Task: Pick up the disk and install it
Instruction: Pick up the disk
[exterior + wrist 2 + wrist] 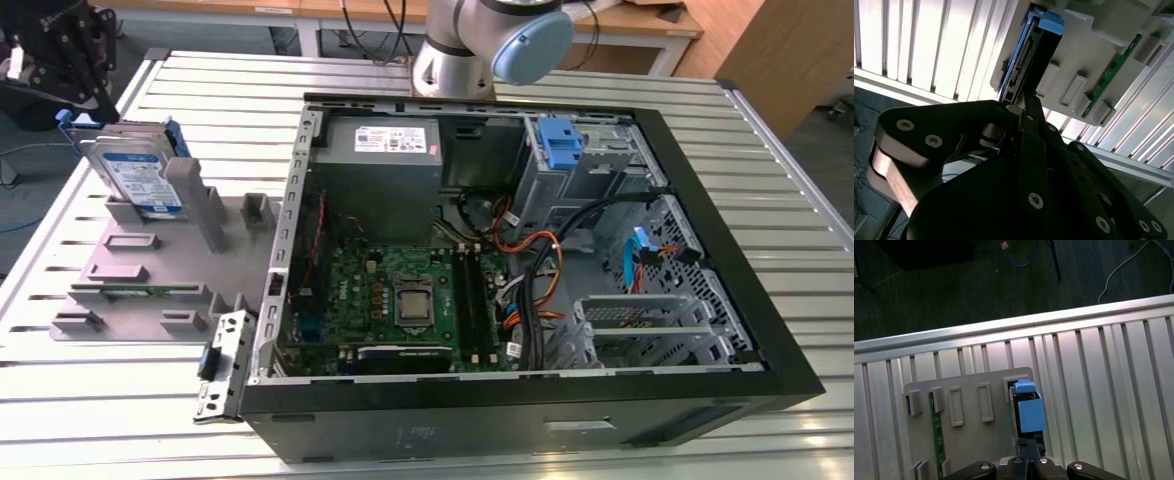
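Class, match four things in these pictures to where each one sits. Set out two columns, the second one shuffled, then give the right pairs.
Column one:
1. disk
2. gripper
3. power supply
4. memory stick

Column two:
A. standing on edge in the grey holder, away from the gripper
B. in a corner of the open computer case
C. above the grey holder, close to the disk
D. standing on edge in the grey holder, just beneath the gripper

Pairs: 1-D, 2-C, 3-B, 4-A.

The hand [1023,102] is finished in matt black, with bright metal screws [1035,201]. Just beneath it, the disk [134,172] is faced in smooth silver metal and edged in blue plastic. The bench [601,85] below is ribbed, shiny metal.
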Robot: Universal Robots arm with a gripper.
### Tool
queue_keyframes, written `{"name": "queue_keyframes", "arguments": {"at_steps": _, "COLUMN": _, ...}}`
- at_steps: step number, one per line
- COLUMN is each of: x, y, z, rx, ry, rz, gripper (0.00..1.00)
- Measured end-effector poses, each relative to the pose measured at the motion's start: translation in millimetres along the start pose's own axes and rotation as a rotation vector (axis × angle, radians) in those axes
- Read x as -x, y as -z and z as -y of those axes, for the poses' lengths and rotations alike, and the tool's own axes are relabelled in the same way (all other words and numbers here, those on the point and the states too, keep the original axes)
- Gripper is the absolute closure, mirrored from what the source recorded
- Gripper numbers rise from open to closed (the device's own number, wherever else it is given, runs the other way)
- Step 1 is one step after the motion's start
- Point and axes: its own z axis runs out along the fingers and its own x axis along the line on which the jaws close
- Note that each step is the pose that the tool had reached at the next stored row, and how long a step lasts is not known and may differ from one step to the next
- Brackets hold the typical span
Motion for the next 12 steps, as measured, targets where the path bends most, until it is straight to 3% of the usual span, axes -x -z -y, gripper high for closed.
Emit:
{"name": "queue_keyframes", "arguments": {"at_steps": 5, "x": 0.0, "y": -0.3, "z": 0.1, "rx": 0.0009, "ry": 0.034, "rz": -0.0016, "gripper": 0.89}}
{"name": "queue_keyframes", "arguments": {"at_steps": 12, "x": 0.0, "y": -0.3, "z": 0.1, "rx": 0.001, "ry": 0.039, "rz": -0.0018, "gripper": 0.89}}
